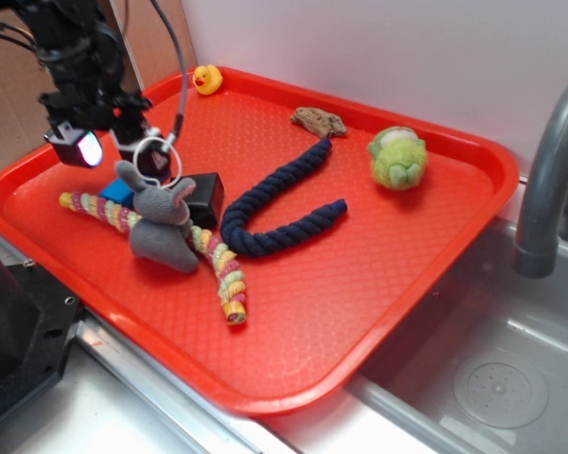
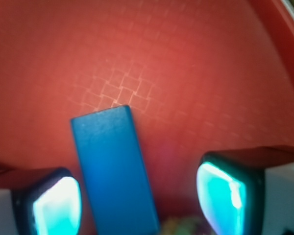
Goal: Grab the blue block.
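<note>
One wide red plastic tray (image 1: 379, 284) with a waffle-textured floor carries everything; beside it sits a grey metal sink (image 1: 511, 378) with a curved grey faucet (image 1: 549, 170). On the tray lie a dark navy twisted rope (image 1: 275, 203) bent into a U, a pastel rainbow braided rope (image 1: 213, 260), a grey plush mouse toy (image 1: 161, 222), a fuzzy lime-green ball (image 1: 398, 158), a black cube-like block (image 1: 205, 194), a brown crumpled scrap (image 1: 319, 120) and a small yellow rubber duck (image 1: 206, 78).

Smallest in the exterior view is the sky-blue flat-faced block (image 2: 115, 171), only a sliver of it showing between the mouse toy and the braided rope, near the tray's left side.

Above it hangs the black robot gripper (image 2: 139, 198), its fingers spread apart, both pads glowing cyan. In the wrist view the block lies between the pads, closer to the left pad (image 2: 56, 203) than the right. Its long axis runs roughly away from the camera, tilted a little, so it lies nearly across the closing line. I judge that a descent and a squeeze across the narrow width should catch it, perhaps after a slight shift to centre it.
</note>
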`<state>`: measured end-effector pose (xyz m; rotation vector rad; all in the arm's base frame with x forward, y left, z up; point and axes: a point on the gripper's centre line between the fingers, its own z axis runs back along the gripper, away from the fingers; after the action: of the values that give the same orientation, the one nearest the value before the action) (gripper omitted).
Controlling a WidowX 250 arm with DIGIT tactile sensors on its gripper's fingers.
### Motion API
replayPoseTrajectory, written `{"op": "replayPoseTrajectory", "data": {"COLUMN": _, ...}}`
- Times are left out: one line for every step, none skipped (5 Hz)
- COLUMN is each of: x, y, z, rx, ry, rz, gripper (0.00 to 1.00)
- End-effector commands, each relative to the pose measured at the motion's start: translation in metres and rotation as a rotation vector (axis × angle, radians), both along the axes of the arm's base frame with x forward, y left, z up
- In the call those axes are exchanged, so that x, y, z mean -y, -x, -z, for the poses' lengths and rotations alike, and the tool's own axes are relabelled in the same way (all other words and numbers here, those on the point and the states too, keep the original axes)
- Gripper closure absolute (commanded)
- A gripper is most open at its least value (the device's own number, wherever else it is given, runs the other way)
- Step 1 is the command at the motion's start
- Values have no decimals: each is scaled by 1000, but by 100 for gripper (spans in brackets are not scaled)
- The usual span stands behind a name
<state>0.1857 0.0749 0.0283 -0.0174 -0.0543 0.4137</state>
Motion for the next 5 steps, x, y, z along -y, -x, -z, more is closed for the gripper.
{"op": "replayPoseTrajectory", "data": {"x": 3, "y": 3, "z": 14, "rx": -31, "ry": -33, "rz": 16, "gripper": 100}}
{"op": "replayPoseTrajectory", "data": {"x": -2, "y": 7, "z": -2, "rx": -52, "ry": 7, "rz": 59, "gripper": 100}}
{"op": "replayPoseTrajectory", "data": {"x": -4, "y": 15, "z": -51, "rx": -19, "ry": 18, "rz": 132, "gripper": 100}}
{"op": "replayPoseTrajectory", "data": {"x": 7, "y": 26, "z": -101, "rx": 58, "ry": -24, "rz": 169, "gripper": 100}}
{"op": "replayPoseTrajectory", "data": {"x": 28, "y": 27, "z": -151, "rx": 91, "ry": -42, "rz": 233, "gripper": 100}}
